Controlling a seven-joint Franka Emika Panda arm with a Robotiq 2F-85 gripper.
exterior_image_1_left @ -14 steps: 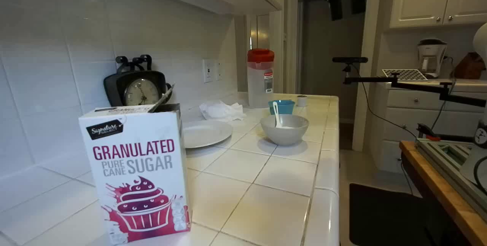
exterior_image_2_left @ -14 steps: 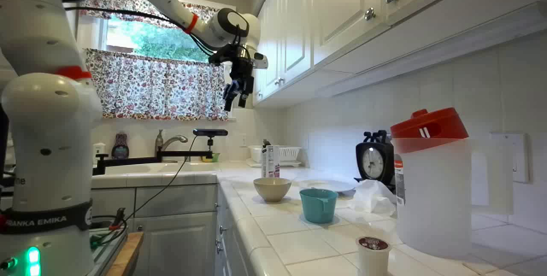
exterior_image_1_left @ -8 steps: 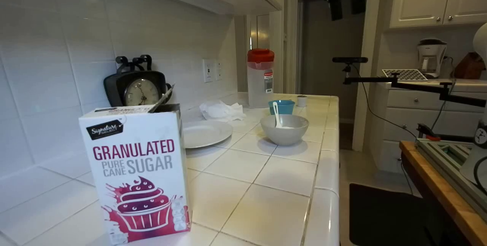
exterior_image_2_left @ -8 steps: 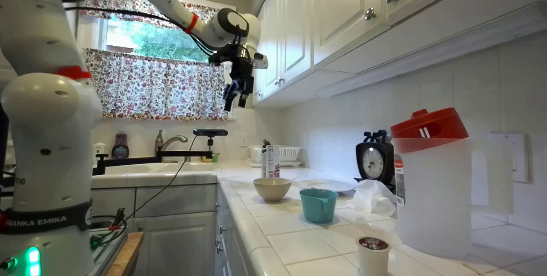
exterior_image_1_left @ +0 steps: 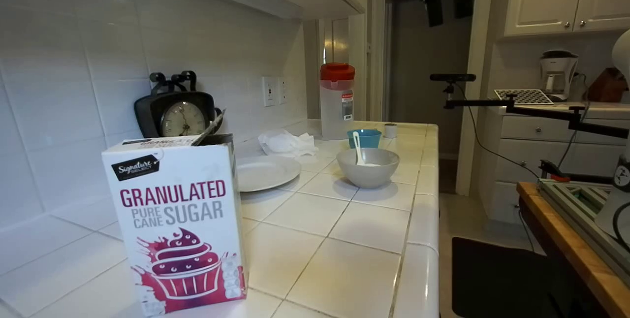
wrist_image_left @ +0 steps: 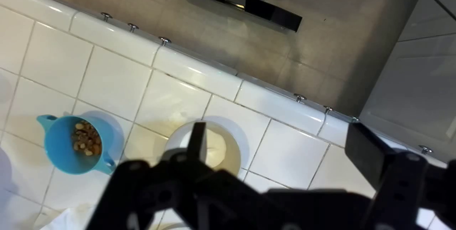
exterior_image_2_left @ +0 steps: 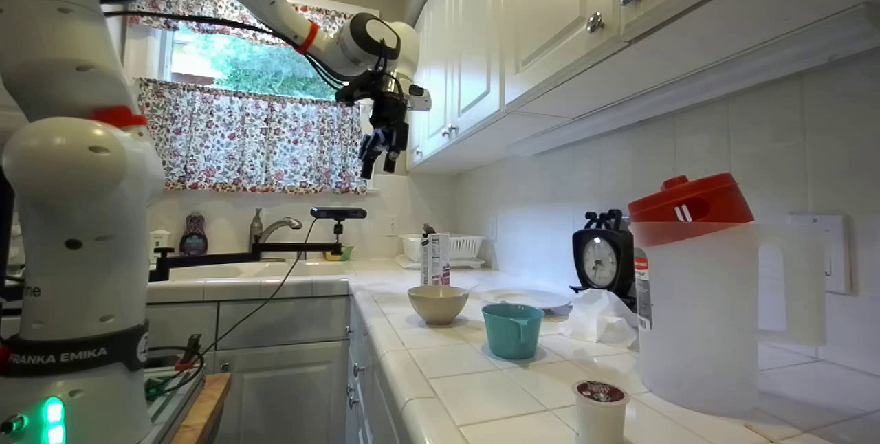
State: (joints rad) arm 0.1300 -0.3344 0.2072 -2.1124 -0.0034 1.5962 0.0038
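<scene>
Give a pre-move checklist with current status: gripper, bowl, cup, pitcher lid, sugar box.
1. Gripper free: ok, jaws open, nothing between them.
2. Bowl upright: ok, on the counter, lower than the gripper and apart from it.
3. Utensil in the bowl identified: cannot tell, its lower end is hidden.
4. Cup upright: ok, what look like nuts inside.
5. Pitcher lid seated: cannot tell, it slants in an exterior view.
6. Sugar box shut: not ok, top flap up.
</scene>
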